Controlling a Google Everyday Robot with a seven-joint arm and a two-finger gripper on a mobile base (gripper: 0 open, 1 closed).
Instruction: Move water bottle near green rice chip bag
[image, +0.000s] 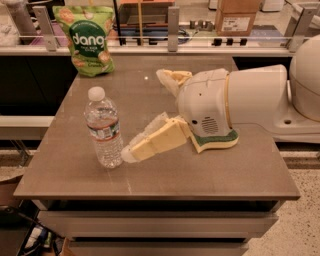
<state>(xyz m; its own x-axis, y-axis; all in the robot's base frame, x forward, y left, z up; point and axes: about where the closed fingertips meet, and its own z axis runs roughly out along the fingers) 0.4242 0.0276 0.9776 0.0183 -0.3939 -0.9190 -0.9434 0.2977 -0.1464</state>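
Chip bag (85, 40): bright green, white "dang" lettering, pale chips pictured. It stands at the back left corner of the table (200, 175), far up and left of the gripper (143, 115) and well apart from it.

Water bottle (104, 127): clear, ribbed, white cap on, label band round the middle. It is upright on the table, just left of the gripper and level with the near finger's tip. It is not between the fingers. The tip sits right by the bottle's lower part; cannot tell whether they touch. The bottle is well apart from the chip bag, nearer the front edge.

Gripper: well above the middle of the table, pointing left, spread wide and gripping nothing. The near finger (155, 142) angles down-left toward the bottle. The far finger (172, 79) points back-left toward the bag's side.

Sponge (222, 141): green and yellow, flat on the table, right of the near finger and partly under the gripper's white housing.

Arm (255, 95): white, runs right from the gripper to the frame edge.

Cardboard box (235, 17): on the counter behind, far up and right of the gripper.
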